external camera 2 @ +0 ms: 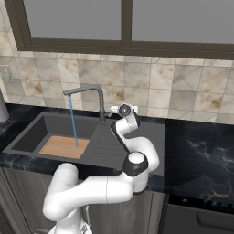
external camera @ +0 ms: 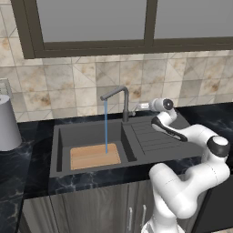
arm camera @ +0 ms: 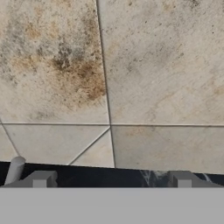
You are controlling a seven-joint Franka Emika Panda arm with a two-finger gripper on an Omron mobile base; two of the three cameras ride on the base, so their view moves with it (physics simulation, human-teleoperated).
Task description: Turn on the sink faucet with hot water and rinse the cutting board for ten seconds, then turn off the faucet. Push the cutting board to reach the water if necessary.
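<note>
Cutting board [external camera: 94,156] lies under the water [external camera: 106,126], clear of basin walls; tool [external camera: 139,107] spread beside faucet [external camera: 119,101]

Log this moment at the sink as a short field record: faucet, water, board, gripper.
faucet: sink faucet upright at the back of the sink, spout over the basin
water: water running, stream lands on the board
board: cutting board flat in the basin
gripper: gripper open, holding nothing, beside the faucet's base, facing the tile wall
</note>
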